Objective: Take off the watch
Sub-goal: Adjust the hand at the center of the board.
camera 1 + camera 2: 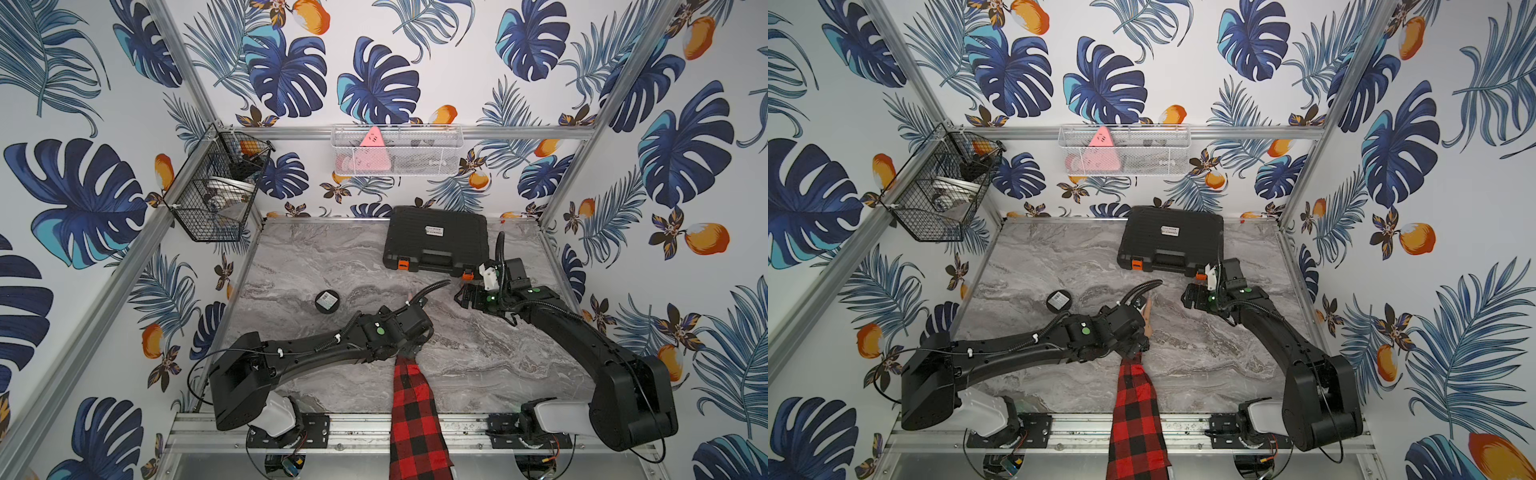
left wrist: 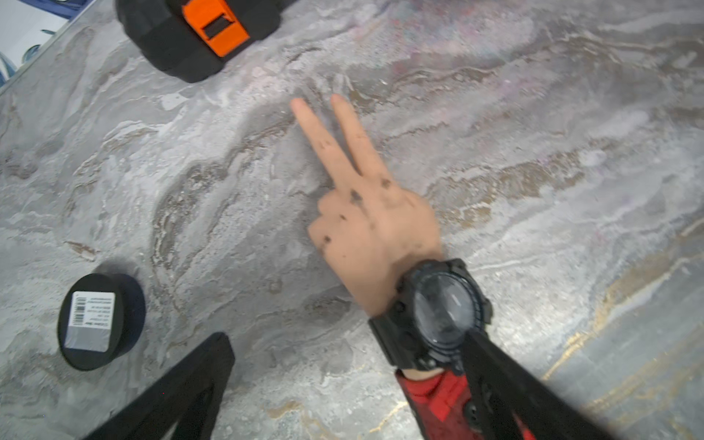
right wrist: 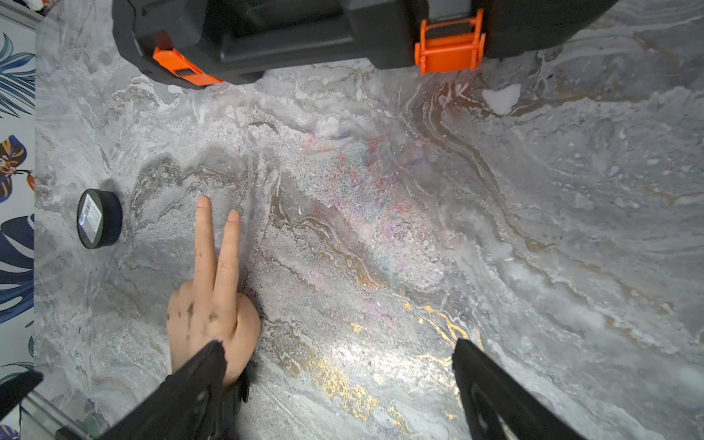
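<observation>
Where the marbled table [image 1: 311,257] reaches its near edge, a red-and-black checked sleeve [image 1: 415,415] is seen lying on it, directed toward the back wall. At the end of the sleeve the watch [image 2: 442,316] is worn on the wrist of a dummy hand [image 2: 369,228], with its round dark face turned upward and its strap closed round the wrist. The left gripper [image 2: 346,337] is held over this wrist with its jaws spread wide and nothing gripped. One finger [image 2: 506,388] is seen across the edge of the watch face, though contact cannot be told; the other stands well apart. The hand is laid flat on the table, two fingers [image 2: 320,137] extended and the rest folded. A flat black disc [image 2: 95,324] with a pale label is placed near the hand, on the left arm's side. Farther on, the right gripper [image 3: 340,344] is held above bare table, wide open and empty, just short of a black case [image 1: 436,241] with orange latches. On the back wall a white mesh basket [image 1: 397,151] is hung, and a black wire basket [image 1: 216,187] is fixed on the side wall by the left arm.
</observation>
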`<state>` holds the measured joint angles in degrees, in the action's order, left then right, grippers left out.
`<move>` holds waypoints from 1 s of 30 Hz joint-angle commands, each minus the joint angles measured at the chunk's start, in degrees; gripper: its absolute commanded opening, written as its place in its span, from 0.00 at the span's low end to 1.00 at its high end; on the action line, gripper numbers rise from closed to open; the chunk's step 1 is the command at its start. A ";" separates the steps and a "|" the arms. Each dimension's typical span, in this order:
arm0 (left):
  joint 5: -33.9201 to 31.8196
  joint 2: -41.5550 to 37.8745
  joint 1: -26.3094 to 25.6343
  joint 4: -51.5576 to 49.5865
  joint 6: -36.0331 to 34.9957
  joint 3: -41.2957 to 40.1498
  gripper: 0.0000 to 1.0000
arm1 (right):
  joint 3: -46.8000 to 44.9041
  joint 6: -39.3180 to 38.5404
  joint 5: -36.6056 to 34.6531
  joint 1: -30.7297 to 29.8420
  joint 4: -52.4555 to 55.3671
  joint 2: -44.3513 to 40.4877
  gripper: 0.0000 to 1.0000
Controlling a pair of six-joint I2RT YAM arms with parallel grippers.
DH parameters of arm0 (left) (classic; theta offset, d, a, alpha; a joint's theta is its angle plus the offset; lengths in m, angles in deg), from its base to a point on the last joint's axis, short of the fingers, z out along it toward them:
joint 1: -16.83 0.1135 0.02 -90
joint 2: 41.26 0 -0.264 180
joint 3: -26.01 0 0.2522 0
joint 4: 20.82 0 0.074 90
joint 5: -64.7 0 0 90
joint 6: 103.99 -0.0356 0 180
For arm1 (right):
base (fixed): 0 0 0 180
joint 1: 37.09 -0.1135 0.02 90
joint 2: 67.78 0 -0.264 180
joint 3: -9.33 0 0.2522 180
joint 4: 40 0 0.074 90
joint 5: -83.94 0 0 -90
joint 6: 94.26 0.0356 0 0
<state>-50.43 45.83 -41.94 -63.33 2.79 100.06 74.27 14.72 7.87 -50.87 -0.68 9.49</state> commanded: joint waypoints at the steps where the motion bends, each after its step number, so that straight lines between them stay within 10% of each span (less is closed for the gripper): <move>1: -0.40 0.84 -1.06 -1.55 1.18 0.76 0.99 | 0.68 0.36 -0.93 0.06 1.16 0.08 0.96; 15: -0.40 -3.39 -2.06 -9.18 1.18 3.17 0.99 | 0.92 0.24 -1.46 0.07 1.98 -2.04 0.97; 16: 18.00 -3.59 -2.06 -8.45 1.18 3.04 0.99 | 1.10 0.18 -1.69 0.07 2.28 -2.31 0.97; 19: 23.26 -4.11 -1.34 -9.67 1.18 4.80 0.99 | 1.14 0.09 -1.91 0.07 2.56 -3.10 0.97; 20: 22.92 -4.04 -0.83 -10.73 37.59 5.86 0.99 | 1.16 0.13 -2.02 0.06 2.62 -3.35 0.97; 30: 18.27 -1.35 3.17 -20.21 40.99 16.61 0.99 | 1.56 -0.22 -3.24 0.03 3.62 -4.43 0.97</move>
<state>-31.13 43.54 -39.05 -78.81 38.46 115.29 75.21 14.72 5.49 -50.83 1.79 5.69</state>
